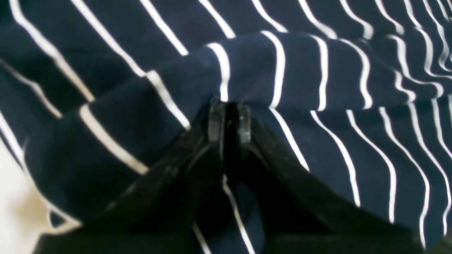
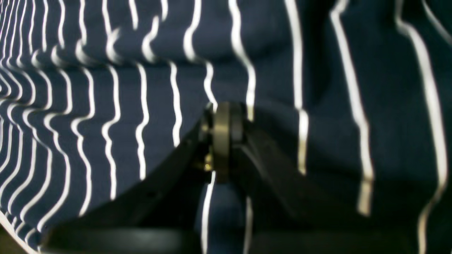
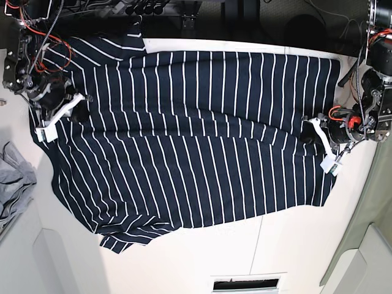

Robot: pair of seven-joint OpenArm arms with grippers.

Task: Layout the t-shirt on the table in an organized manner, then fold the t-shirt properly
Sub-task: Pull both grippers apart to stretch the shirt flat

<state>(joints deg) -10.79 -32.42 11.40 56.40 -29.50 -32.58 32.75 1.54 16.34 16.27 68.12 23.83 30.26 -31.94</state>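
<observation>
The dark navy t-shirt (image 3: 196, 141) with thin white stripes lies spread wide across the white table (image 3: 294, 245) in the base view. One part hangs off the far left corner, and a bunched corner lies at the front left. My left gripper (image 3: 308, 136) is at the shirt's right edge. In the left wrist view it (image 1: 229, 106) is part open at a raised fold of the shirt (image 1: 282, 70). My right gripper (image 3: 81, 108) is at the shirt's left side. In the right wrist view it (image 2: 226, 109) is shut on the striped fabric (image 2: 106, 106).
A plain grey cloth (image 3: 12, 177) lies off the table's left side. A pale grey-green panel (image 3: 373, 233) stands at the right. A dark slot (image 3: 242, 283) sits at the front edge. Bare table shows in the left wrist view (image 1: 14, 197).
</observation>
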